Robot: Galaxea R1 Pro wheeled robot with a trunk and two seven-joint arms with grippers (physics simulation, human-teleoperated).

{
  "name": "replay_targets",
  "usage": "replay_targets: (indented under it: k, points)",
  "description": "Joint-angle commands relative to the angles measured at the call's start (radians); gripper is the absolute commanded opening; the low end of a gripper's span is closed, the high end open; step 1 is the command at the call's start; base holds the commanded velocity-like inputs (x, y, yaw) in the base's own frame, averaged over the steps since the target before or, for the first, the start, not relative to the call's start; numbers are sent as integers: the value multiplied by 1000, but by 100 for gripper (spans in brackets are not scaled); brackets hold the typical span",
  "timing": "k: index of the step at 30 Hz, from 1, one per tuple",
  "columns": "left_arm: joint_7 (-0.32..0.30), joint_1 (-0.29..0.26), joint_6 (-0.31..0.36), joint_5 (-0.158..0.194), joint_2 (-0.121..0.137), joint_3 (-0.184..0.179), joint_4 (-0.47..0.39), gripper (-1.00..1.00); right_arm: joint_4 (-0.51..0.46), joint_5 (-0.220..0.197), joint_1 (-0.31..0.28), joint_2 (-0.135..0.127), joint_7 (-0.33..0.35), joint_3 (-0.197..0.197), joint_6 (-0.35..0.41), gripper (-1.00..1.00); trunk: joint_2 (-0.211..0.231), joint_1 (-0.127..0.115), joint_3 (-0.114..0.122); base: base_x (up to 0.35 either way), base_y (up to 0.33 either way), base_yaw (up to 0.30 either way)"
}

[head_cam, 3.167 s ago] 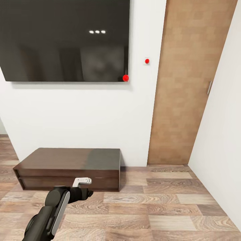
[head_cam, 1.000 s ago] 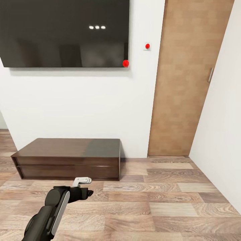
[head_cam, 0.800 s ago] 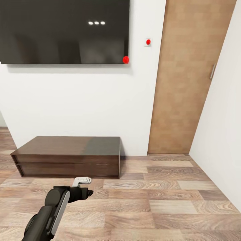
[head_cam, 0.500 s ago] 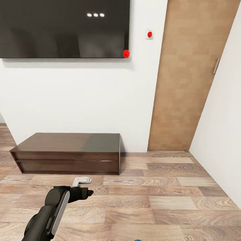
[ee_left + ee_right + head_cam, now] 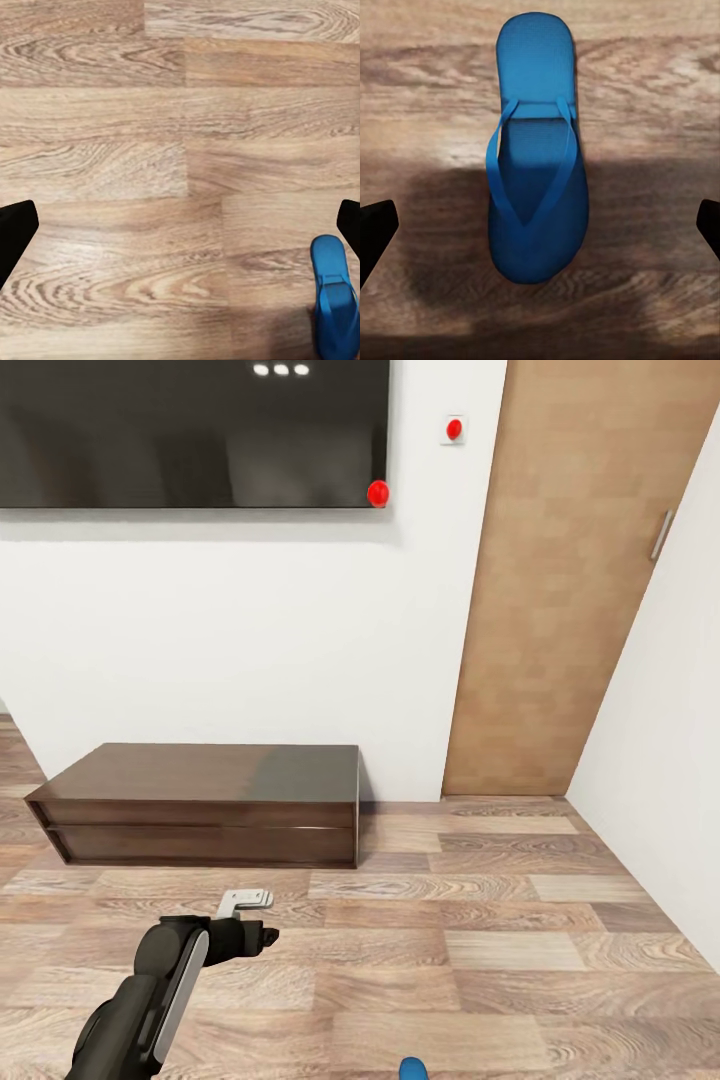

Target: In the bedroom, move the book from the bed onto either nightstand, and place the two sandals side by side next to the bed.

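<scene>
Sandal (image 5: 538, 180), one counted, lies flat on the wood floor (image 5: 427, 90) between the right gripper's (image 5: 540, 225) spread fingertips; left gripper (image 5: 180, 229) likewise spread.

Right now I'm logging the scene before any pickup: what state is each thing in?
Sandal: flat on the wood floor, straps up, ungrasped.
Left pincer: open, over bare floor, sandal beside it.
Right pincer: open, over the sandal.
Door: shut.
TV: off, dark.
Low cabinet: closed.
</scene>
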Motion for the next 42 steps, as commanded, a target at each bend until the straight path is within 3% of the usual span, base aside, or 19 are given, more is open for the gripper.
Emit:
replay_targets:
  k: [1,35,42]
  points:
    - [-1,0,4,2,0,1,-1,100,-2,-2,0,0,-4,2,6,100,0,0,-1,0,0,0]
    - [-1,1,3,1,0,1,0,100,-30,0,-8,0,4,9,8,100,0,0,-1,0,0,0]
    - [-1,1,3,1,0,1,0,100,-32,0,-9,0,7,11,10,100,-1,2,-16,0,0,0]
